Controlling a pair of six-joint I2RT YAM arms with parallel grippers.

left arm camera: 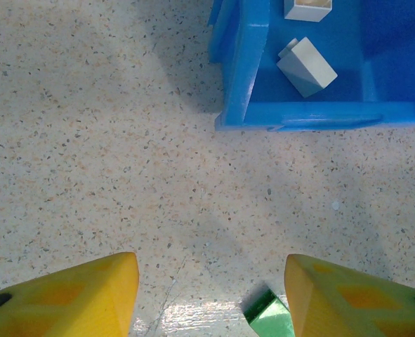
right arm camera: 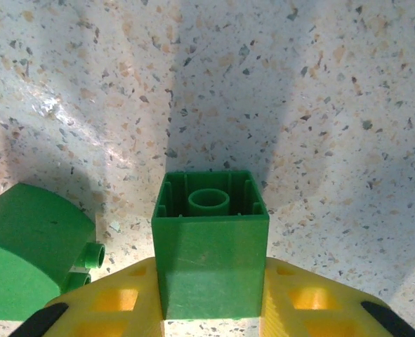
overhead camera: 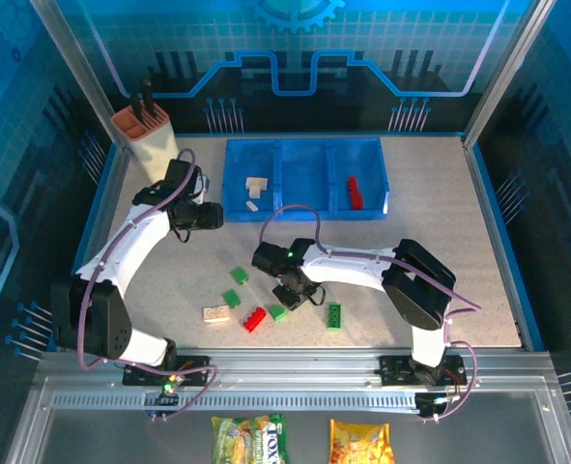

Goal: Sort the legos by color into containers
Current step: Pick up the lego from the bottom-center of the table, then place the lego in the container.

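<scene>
- The right gripper [right arm camera: 211, 298] is pinching a green brick [right arm camera: 208, 239] low over the table [overhead camera: 440, 242], near the front.
- The left gripper [left arm camera: 211, 295] is hanging farther back, spread wide, holding nothing.
- The blue bins [overhead camera: 304, 215] are sitting straight ahead, side by side; the bare middle one probably suits green.

At lower centre, a square green lego [right arm camera: 209, 253], hollow end showing, sits clamped between the yellow jaws of the right gripper [right arm camera: 211, 295]. A second green lego [right arm camera: 31, 246] lies lower left on the speckled counter [right arm camera: 298, 84].
</scene>
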